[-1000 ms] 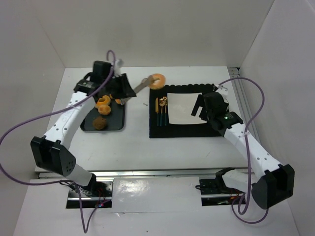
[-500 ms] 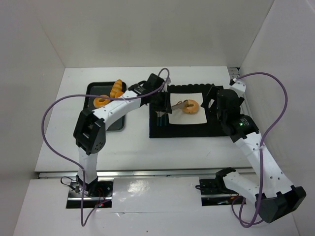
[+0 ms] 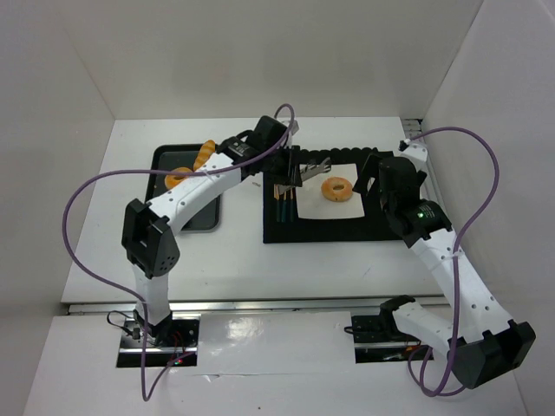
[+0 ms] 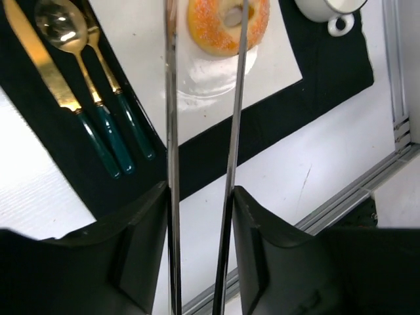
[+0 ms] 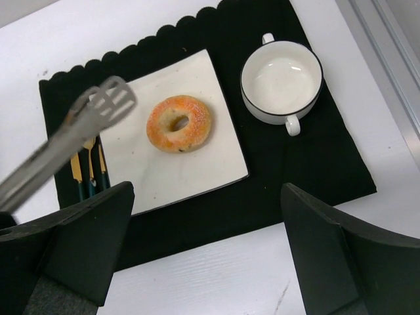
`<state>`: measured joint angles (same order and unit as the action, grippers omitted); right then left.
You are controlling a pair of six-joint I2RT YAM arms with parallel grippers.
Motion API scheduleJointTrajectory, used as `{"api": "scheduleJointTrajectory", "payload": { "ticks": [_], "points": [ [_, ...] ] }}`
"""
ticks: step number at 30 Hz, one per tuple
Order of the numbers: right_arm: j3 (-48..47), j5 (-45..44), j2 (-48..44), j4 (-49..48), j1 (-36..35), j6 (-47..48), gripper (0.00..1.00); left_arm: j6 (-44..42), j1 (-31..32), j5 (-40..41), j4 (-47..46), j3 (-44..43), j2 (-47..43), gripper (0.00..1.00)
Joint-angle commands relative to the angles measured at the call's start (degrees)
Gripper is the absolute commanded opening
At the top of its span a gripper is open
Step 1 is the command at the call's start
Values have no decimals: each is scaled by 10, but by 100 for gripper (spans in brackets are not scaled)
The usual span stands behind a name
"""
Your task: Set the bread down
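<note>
You get bright, even overhead light, soft shadows; tongs [image 5: 77,123] blurred close to your right wrist lens; glare patch on white plate [image 4: 210,80]

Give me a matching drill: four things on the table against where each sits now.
Things: 1 bread; 2 bowl; 3 cutlery; 4 tongs.
Places: A on the mat, left of the plate; B in the left gripper; C on the plate; D on the mat, right of the plate.
Pairs: 1-C; 2-D; 3-A; 4-B.
</note>
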<state>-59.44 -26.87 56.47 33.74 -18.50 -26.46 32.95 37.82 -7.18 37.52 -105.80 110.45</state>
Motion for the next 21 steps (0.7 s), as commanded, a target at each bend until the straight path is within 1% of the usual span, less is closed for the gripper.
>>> {"api": "scheduleJointTrajectory", "payload": {
  "ticks": [1,4,5,7,8,9,10,11,12,13,14,15,18,19,21],
  "points": [
    [2,6,-1,-3,3,8,100,-13,-23,35,26,-33,-73,52],
    [2,6,-12,-3,3,8,100,-25,-50,81,41,3,-116,50],
    [7,6,-12,-3,3,8,100,-25,-58,95,41,26,-147,50],
    [7,6,-12,-3,3,8,100,-33,-78,124,49,51,-179,50],
    [13,11,-12,-3,3,8,100,-33,-84,133,56,77,-194,50],
    [13,17,-12,-9,3,8,100,-33,-97,166,56,108,-235,50],
    [13,24,-12,-9,3,8,100,-33,-97,166,56,109,-235,50],
    [18,24,-12,-14,3,8,100,-33,-97,175,56,151,-260,50],
    [18,32,-6,-14,3,8,100,-33,-103,182,34,176,-270,50],
    [18,39,-6,-20,8,8,100,-33,-103,182,17,230,-281,50],
    [18,45,-6,-25,8,3,100,-33,-109,175,-2,257,-289,50],
    [23,52,0,-25,8,3,100,-26,-109,162,-45,311,-303,50],
    [23,59,7,-32,8,3,100,-5,-109,161,-98,378,-308,50],
    [23,64,12,-32,8,3,100,-5,-109,169,-124,413,-308,50],
    [28,64,18,-32,8,3,100,11,-104,161,-146,443,-302,50]
  ]
}}
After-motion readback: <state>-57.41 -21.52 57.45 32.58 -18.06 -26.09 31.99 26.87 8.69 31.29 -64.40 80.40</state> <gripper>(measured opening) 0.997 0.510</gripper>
